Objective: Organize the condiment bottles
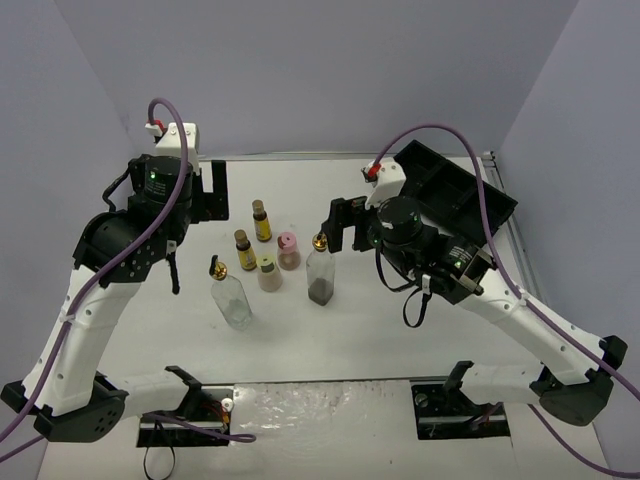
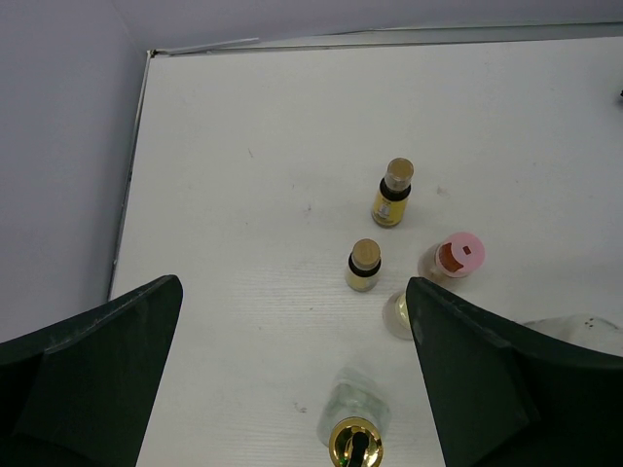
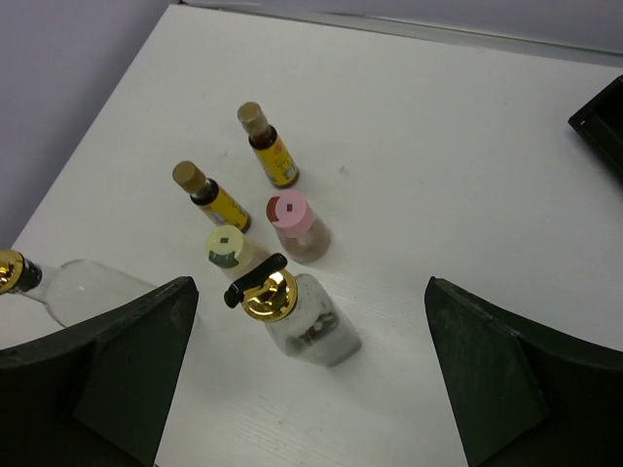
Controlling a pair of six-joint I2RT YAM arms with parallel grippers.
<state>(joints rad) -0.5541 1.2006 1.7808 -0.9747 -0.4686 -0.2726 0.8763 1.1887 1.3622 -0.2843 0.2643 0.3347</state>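
Six condiment bottles stand clustered mid-table. Two are amber with brown caps [image 1: 262,221] [image 1: 245,250], one is pink-capped [image 1: 289,250] and one cream-capped [image 1: 269,272]. Two taller clear glass bottles carry gold-black spouts [image 1: 230,297] [image 1: 320,275]. My left gripper [image 1: 208,190] hovers open above and left of the cluster; in its wrist view the left glass bottle [image 2: 354,428] lies below the open left gripper [image 2: 292,389]. My right gripper [image 1: 340,228] stands open just right of the right glass bottle [image 3: 292,311], holding nothing. In its wrist view the right gripper [image 3: 311,379] has that bottle between its spread fingers.
A black compartmented tray [image 1: 455,190] sits at the back right behind the right arm, its corner in the right wrist view [image 3: 599,122]. Grey walls close in the table on the left, back and right.
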